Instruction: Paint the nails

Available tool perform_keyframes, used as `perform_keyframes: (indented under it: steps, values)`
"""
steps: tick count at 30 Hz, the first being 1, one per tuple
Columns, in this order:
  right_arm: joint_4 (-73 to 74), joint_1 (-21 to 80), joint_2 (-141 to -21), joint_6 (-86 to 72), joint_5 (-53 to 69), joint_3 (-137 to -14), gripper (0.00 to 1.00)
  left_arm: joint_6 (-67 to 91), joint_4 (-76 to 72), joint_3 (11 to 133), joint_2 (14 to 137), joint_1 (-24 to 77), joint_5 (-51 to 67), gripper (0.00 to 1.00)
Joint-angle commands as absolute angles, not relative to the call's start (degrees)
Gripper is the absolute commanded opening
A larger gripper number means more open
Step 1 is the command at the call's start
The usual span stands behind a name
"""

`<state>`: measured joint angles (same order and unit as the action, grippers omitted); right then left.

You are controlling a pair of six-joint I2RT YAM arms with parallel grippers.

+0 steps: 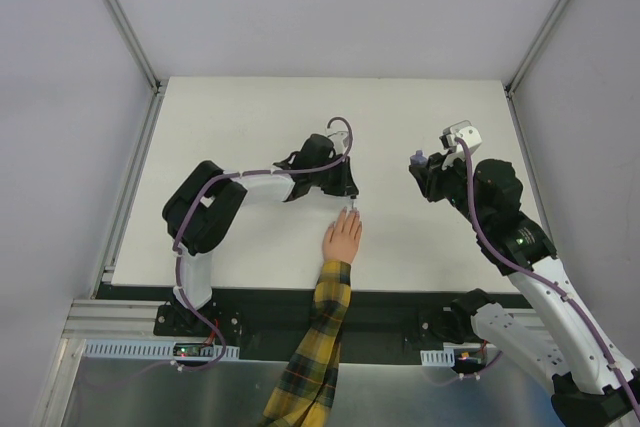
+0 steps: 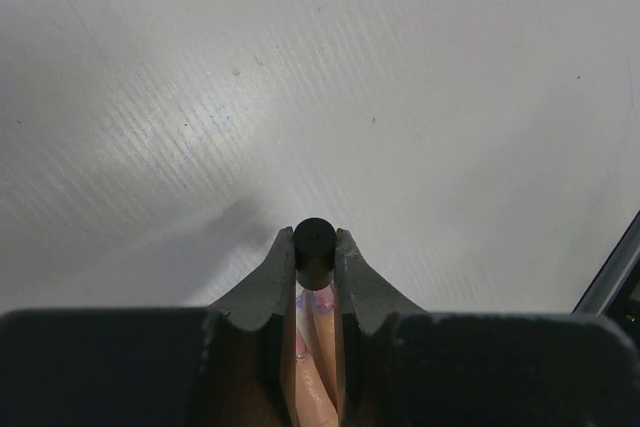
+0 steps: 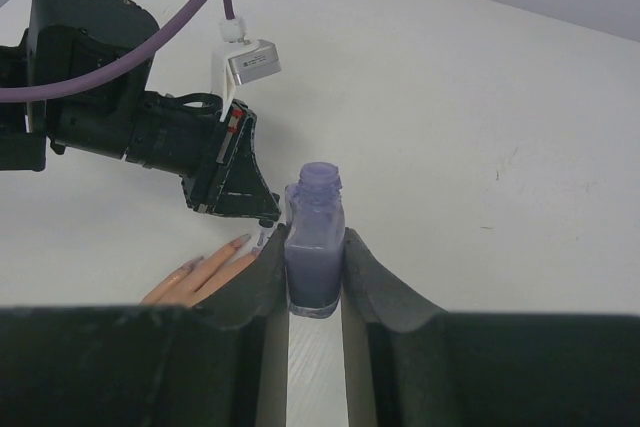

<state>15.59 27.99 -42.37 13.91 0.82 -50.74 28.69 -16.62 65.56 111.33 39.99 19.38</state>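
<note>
Left end effector [image 2: 314, 243] clamped on small black cylindrical cap [image 2: 314, 237], right above fingertips of pale skin-toned hand [image 1: 342, 239] with yellow-and-dark plaid sleeve [image 1: 318, 342]. Hand lies flat on white counter [image 1: 250, 117], front middle. Tiny nails [image 3: 240, 239] just beside left end effector's tip. Right end effector [image 3: 315, 277] grips small uncapped purple bottle [image 3: 313, 242] upright, apart from hand.

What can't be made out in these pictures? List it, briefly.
- Top view: nails on the hand, too small to tell painted from bare.
- Left wrist: which nail is under the cap, blocked by the left gripper.
- Right wrist: most of the hand, behind the right gripper holding the bottle.
- Top view: sleeve, cut by the bottom edge.
</note>
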Motion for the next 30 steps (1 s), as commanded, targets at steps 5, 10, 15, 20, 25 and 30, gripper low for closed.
perform_keyframes:
  steps: [5, 10, 15, 20, 25, 30]
  values:
    - [12.22, 27.77, -42.45, 13.18, 1.50, -51.42, 0.00, 26.63, -16.26, 66.53, 110.92, 39.46, 20.39, 0.00]
    - [12.13, 27.69, -42.63, 13.01, 1.76, -51.59, 0.00, 26.98, -16.08, 67.24, 111.44, 40.60, 21.27, 0.00]
    - [12.30, 27.69, -42.45, 13.01, 1.67, -51.59, 0.00, 27.16, -16.08, 67.41, 111.97, 41.40, 21.53, 0.00]
    - [12.39, 27.69, -42.19, 13.01, 1.76, -51.59, 0.00, 27.51, -16.17, 67.85, 112.24, 41.48, 21.97, 0.00]
    - [12.39, 27.69, -42.19, 12.92, 1.76, -51.50, 0.00, 27.60, -16.17, 68.73, 112.67, 41.75, 22.41, 0.00]
    - [12.39, 27.77, -42.10, 13.01, 1.58, -51.42, 0.01, 28.21, -16.35, 69.08, 113.20, 41.75, 22.76, 0.00]
